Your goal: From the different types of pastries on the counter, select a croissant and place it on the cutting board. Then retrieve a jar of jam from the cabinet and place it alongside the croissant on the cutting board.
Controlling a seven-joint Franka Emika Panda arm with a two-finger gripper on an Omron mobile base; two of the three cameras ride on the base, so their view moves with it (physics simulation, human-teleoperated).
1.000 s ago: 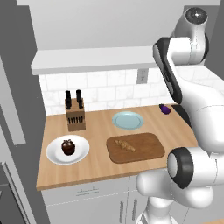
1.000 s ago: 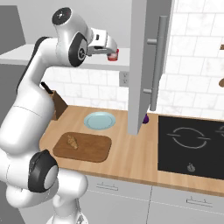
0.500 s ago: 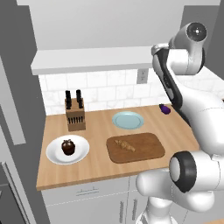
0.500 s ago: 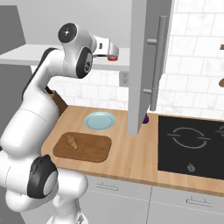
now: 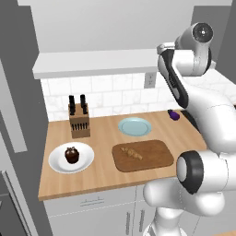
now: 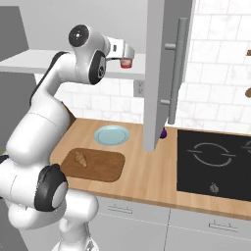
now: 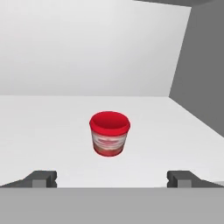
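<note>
**Jam jar lined up on the cabinet shelf, not yet gripped**

The croissant (image 5: 132,152) is seen lying on the cutting board (image 5: 156,156), toward its left half, so the first part of the task is judged done. The cupcake (image 5: 71,155) is left on the white plate (image 5: 57,161) on the bench (image 5: 99,177), and the light-blue plate (image 5: 134,126) sits just behind the board.

The jar of jam (image 7: 109,133) is found upright on the white slab of the cabinet (image 7: 52,127), well clear of the grey side wall. In the hand view it is centred ahead of the gripper (image 7: 113,178), whose fingers (image 7: 43,178) are spread wide apart with nothing held between them. In the right base view the jar (image 6: 126,62) appears just at the end of the gripper (image 6: 122,53); whether it is already between the fingers cannot be told from there.

The jar is judged small, rigid and fairly light, but probably glass or hard plastic, with smooth, slippery walls. It is squat, so it is unlikely to be tipped by a gentle approach, yet it could be slid on the smooth shelf if one finger arrives first. The best hold is judged to be across the labelled body just under the red lid, with the fingers on opposite sides and level with the shelf. A firm but moderate squeeze is called for.
</note>
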